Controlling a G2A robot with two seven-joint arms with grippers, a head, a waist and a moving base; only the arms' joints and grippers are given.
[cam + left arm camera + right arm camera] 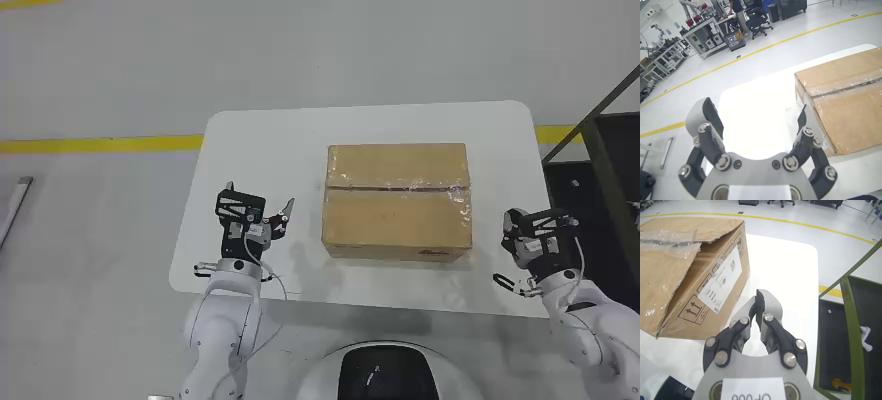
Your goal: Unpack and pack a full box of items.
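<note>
The box [397,202] sits in the middle of the table [260,140], a bit toward the right side. I think it is put there so both arms can get to it. Its top flaps are down, so nothing has come out yet. Clear tape [668,241] runs along the crack where the flaps meet. At the right end the tape looks loose and crinkled, and the flap edge there is torn. That end may be the easy place to start.

One arm waits on each side of the box, likely so each can lift its own flap.

The left gripper [756,106] hangs over the table just beside the left end of the box, not touching it. It points away from the robot. Its fingers are wide apart with nothing between them, so it looks ready to take hold of something.

The right gripper [757,298] is near the right edge of the table, apart from the box. It points across the table too. Its fingers are pressed together and hold nothing. It will need to spread them before it can grab a flap.
</note>
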